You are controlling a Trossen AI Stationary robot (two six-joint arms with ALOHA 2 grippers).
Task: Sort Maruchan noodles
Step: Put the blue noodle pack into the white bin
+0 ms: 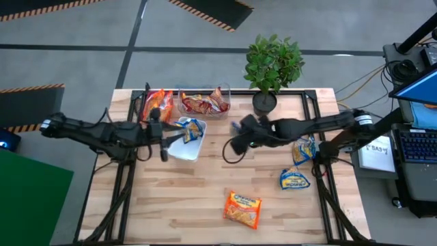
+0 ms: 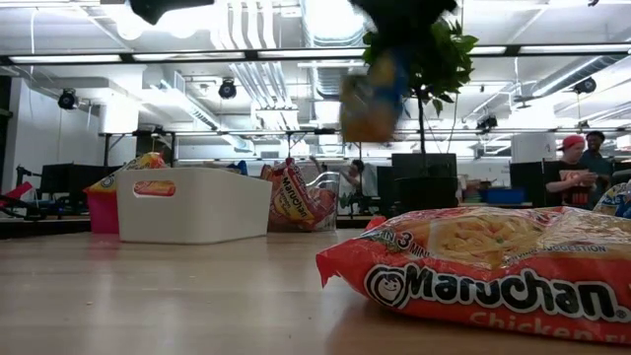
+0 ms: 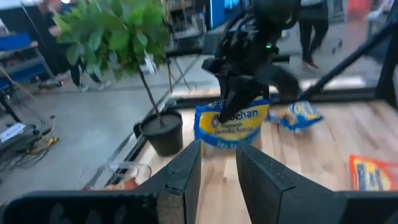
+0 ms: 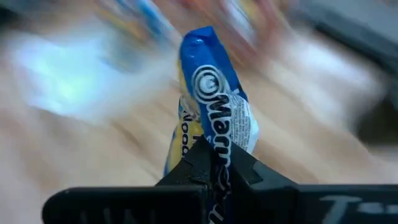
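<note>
Right wrist view shows the right pincer (image 4: 211, 171) clamped on a blue-and-yellow packet (image 4: 214, 106).

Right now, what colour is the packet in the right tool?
Blue and yellow packet, pinched in the right tool; the right wrist view shows it best.

**An open-plan robotics lab**

The pale wooden-slat desk (image 1: 205, 184) stands on a grey concrete floor marked with black-and-orange hazard-striped tape (image 1: 205, 15). Overhead run exposed silver ventilation ducts (image 2: 266, 39) and long strip lights (image 2: 552, 49). Behind the desk, rows of dark computer monitors (image 2: 424, 173) fill workbenches where people (image 2: 577, 163) stand. A laptop with a glowing blue screen (image 1: 418, 92) and loose cables sit beside the rig.
</note>
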